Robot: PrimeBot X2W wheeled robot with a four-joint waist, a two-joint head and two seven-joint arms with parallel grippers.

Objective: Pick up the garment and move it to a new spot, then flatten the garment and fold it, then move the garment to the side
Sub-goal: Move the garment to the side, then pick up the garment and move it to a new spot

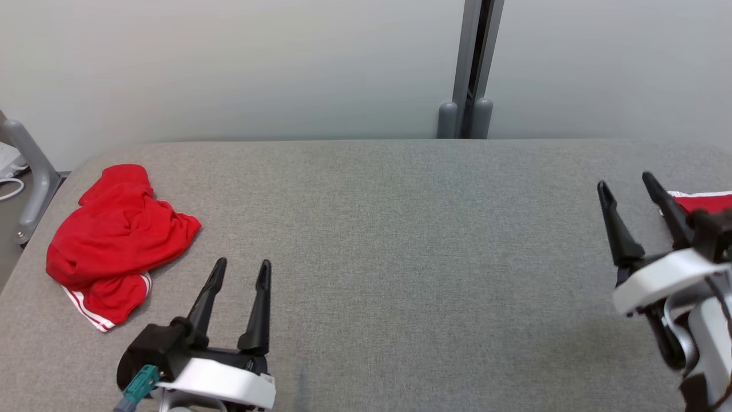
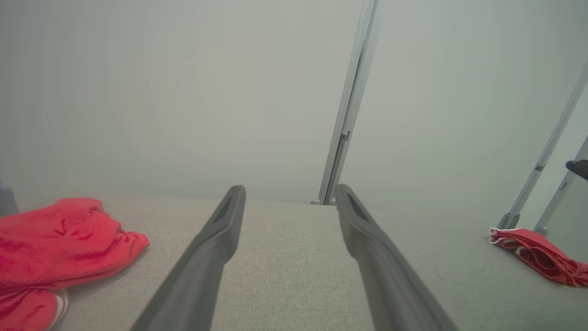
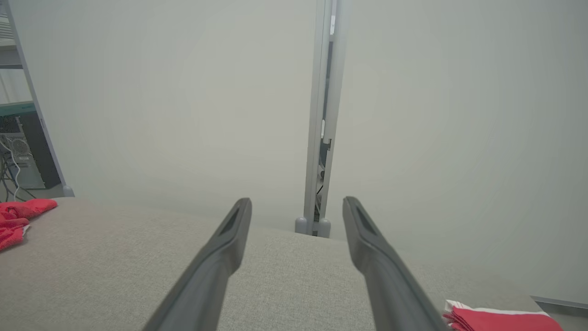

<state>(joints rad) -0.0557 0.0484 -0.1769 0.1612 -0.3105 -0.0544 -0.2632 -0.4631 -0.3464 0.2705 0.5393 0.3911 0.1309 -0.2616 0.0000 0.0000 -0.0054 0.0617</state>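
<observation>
Head view: a grey fabric-covered tabletop (image 1: pixel 400 257) spans the frame, backed by pale wall panels joined at a grey post (image 1: pixel 472 68).

1. Task item. The crumpled red garment (image 1: pixel 114 240) lies in a loose heap at the tabletop's left end, near the left edge. A hem with white stripes shows at the near side of the heap. Nothing touches it.
2. Second item. A folded red garment (image 1: pixel 700 201) with a white edge lies flat at the tabletop's far right, partly hidden behind the right arm.
3. Left gripper (image 1: pixel 242 264). It sits at the lower left, fingers pointing away from the robot, just to the right of the crumpled garment and clear of it. Its jaws stand wide apart and hold nothing.
4. Right gripper (image 1: pixel 624 182). It sits at the right edge, fingers angled up and to the left, just beside the folded garment. Its jaws also stand wide apart and hold nothing.
5. A grey metal frame leg (image 1: pixel 31 171) stands off the tabletop's left end.

Left wrist view: bare tabletop lies between the spread fingers; the crumpled garment (image 2: pixel 59 239) is at lower left, the folded garment (image 2: pixel 537 253) at far right.

Right wrist view: the spread fingers frame bare tabletop and the post; the folded garment (image 3: pixel 500 319) lies at lower right, just beside the right finger.
</observation>
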